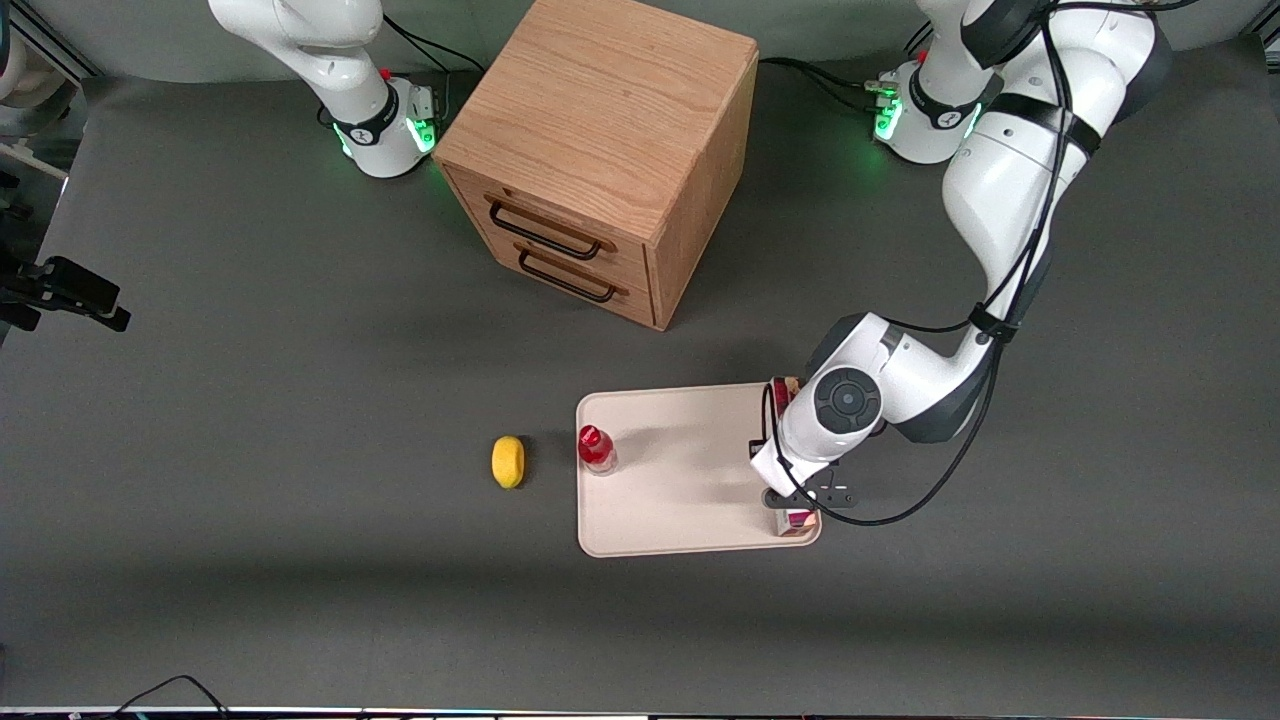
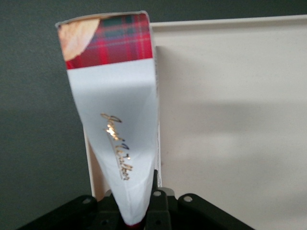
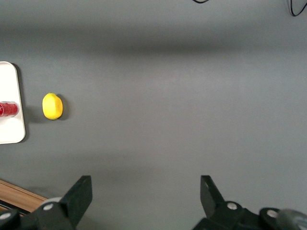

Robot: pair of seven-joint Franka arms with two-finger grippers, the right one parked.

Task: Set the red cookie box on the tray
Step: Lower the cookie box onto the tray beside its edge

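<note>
The red cookie box (image 1: pixel 797 519) is long, tartan red with a white end section. It lies along the short edge of the beige tray (image 1: pixel 680 470) that is toward the working arm's end. My left gripper (image 1: pixel 795 488) is right above it and hides its middle; the box's other end (image 1: pixel 785 384) shows past the wrist. In the left wrist view the fingers (image 2: pixel 158 203) stand on either side of the box (image 2: pixel 115 96), shut on it, over the tray's rim (image 2: pixel 230 120). I cannot tell whether the box rests on the tray.
A small red-capped bottle (image 1: pixel 596 448) stands on the tray's edge toward the parked arm's end. A yellow lemon (image 1: pixel 508 461) lies on the table beside it. A wooden drawer cabinet (image 1: pixel 600 150) stands farther from the front camera.
</note>
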